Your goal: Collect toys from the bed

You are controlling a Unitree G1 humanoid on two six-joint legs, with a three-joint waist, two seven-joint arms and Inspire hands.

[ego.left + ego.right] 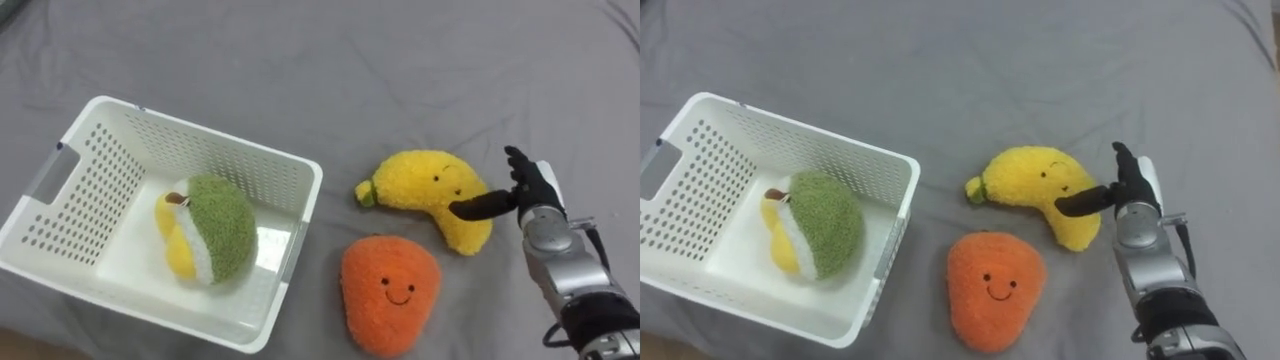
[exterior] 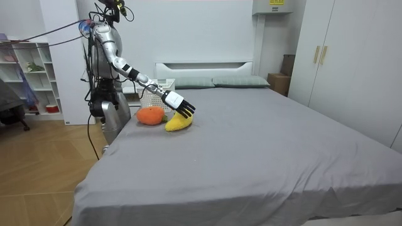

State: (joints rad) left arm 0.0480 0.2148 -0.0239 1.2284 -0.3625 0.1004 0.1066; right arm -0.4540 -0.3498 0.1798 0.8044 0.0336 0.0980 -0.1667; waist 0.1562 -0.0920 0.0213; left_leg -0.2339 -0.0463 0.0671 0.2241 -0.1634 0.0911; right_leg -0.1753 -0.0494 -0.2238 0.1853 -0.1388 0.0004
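Fingers of your right hand (image 1: 533,190) stand straight and close together, pointing away from you, while the dark thumb reaches out sideways to the left. That thumb reaches across the lower right end of the yellow banana toy (image 1: 425,185) and hovers just above the plush. The fingers rise just past that same end of the toy; you cannot tell whether they touch it. Nothing is clasped, and the hand is open just above the toy.

Your banana toy lies flat on the grey bed (image 1: 400,70), face up, directly left of the hand, with its stalk end turned towards the basket. Nearer to you, and left of your wrist, the orange toy (image 1: 388,290) lies face up, just beside the banana toy with a narrow strip of sheet between them. It is apart from the hand.

Further left sits the white perforated basket (image 1: 250,165), its near corner close to the orange toy. A green-and-yellow toy (image 1: 215,228) lies inside it on the bottom.

From the room view you stand at the side of the bed near the headboard, at the room view's left, right arm stretched out over the mattress to the banana toy.
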